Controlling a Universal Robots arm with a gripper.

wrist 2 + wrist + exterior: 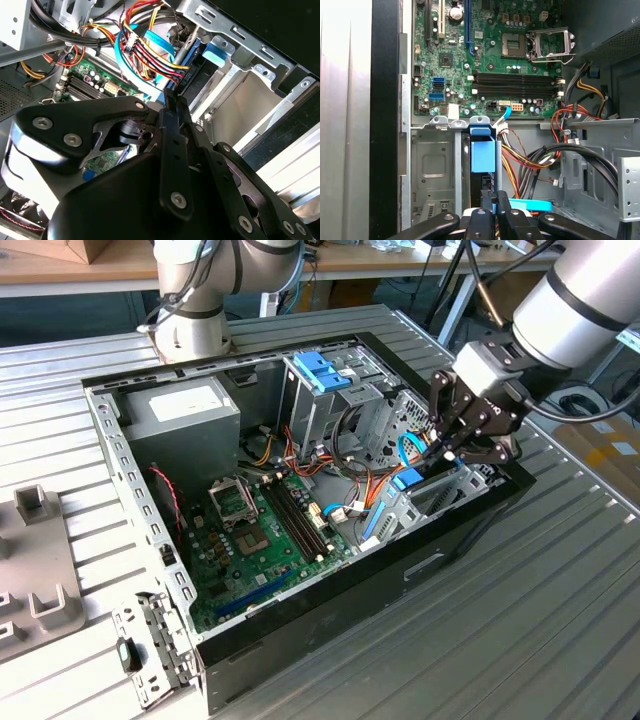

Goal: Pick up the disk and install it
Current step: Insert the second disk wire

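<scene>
we see the gripper [447, 453] low over the open case's drive cage [440, 495], fingers pinched narrowly on the blue cable. the disk stands on edge in the cage slot, blue carrier frame uppermost, likely so it slides straight down between the walls.

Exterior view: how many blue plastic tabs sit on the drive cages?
2: one tab atop the far drive cage, one beside the gripper. Others may be hidden.

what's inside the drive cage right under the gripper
The disk stands on edge in the drive cage, blue carrier end showing, beneath the gripper. Its lower part is hidden.
</scene>
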